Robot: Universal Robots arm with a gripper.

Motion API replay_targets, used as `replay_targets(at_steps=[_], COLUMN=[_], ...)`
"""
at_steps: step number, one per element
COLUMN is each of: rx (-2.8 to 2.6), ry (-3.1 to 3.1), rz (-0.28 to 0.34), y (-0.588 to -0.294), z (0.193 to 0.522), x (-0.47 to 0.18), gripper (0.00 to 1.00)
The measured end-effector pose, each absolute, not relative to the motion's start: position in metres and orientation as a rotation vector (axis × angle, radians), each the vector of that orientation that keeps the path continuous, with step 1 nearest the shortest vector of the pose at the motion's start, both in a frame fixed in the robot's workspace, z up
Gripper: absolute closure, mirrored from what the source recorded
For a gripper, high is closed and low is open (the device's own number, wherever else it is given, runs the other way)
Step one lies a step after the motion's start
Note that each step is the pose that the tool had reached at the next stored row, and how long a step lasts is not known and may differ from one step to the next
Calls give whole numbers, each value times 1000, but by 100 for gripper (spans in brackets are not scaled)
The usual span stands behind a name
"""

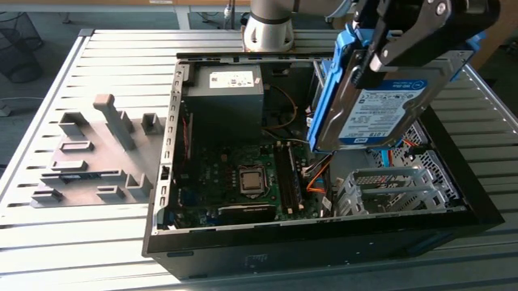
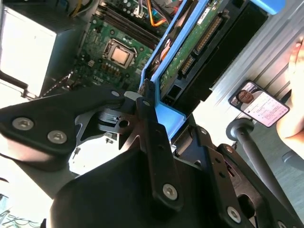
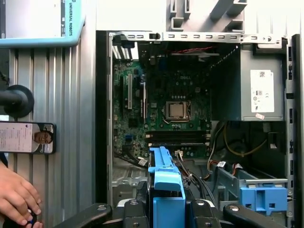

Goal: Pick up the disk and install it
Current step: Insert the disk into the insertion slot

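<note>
The disk [image 1: 404, 91] bears a blue-and-white label [image 1: 376, 118] with a round maker's mark, rows of small print and bar codes; in the exterior view it hangs at two o'clock from the processor socket [image 1: 252, 180]; at twelve o'clock from that socket a white sticker [image 1: 230, 79] with fine print and small symbols lies on the dark-grey power supply box [image 1: 227, 103]; the sticker [image 3: 262, 91] also faces the first wrist view; there a row of dark capital letters [image 3: 72, 18] runs along a pale blue edge of a flat panel on the table; a phone showing a small photo and lines of print sits just beside a black knob [image 3: 16, 100]; the phone [image 2: 259, 103] also shows in the second wrist view; its print is too small to read.
</note>
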State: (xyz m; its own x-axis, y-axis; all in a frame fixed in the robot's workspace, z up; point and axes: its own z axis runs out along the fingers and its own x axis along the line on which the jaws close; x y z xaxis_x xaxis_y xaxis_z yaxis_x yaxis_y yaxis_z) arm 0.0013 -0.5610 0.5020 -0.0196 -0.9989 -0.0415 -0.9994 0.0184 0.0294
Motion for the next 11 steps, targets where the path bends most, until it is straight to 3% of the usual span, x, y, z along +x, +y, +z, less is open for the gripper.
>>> replay_targets(at_steps=[11], rx=[-2193], ry=[2235], rz=[78], y=[-572], z=[493], x=[37], gripper=[64])
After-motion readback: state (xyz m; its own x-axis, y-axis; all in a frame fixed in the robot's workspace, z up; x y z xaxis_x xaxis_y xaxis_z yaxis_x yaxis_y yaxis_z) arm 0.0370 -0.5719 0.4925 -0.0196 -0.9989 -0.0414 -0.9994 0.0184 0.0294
